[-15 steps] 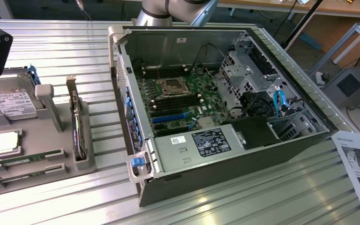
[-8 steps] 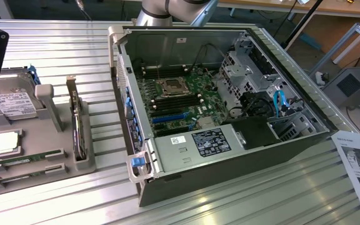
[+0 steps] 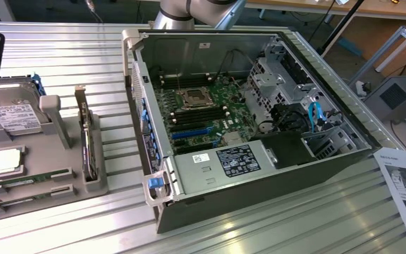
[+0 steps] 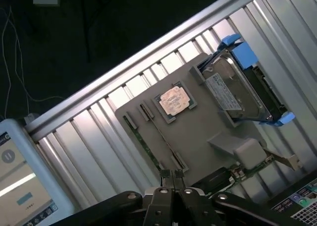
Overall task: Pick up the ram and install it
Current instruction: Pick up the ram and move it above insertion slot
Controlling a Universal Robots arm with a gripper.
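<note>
Gripper [image 4: 173,177] is pinched fully closed on nothing — at the exterior view's far left edge; the ram [image 3: 30,180] lies slotted in the grey tray [image 3: 44,159], lower left.

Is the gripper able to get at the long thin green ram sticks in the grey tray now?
Probably yes: the long green ram sticks lie uncovered in the grey tray, nothing over them, and the gripper hangs above that tray. Its jaws are shut, though.
</note>
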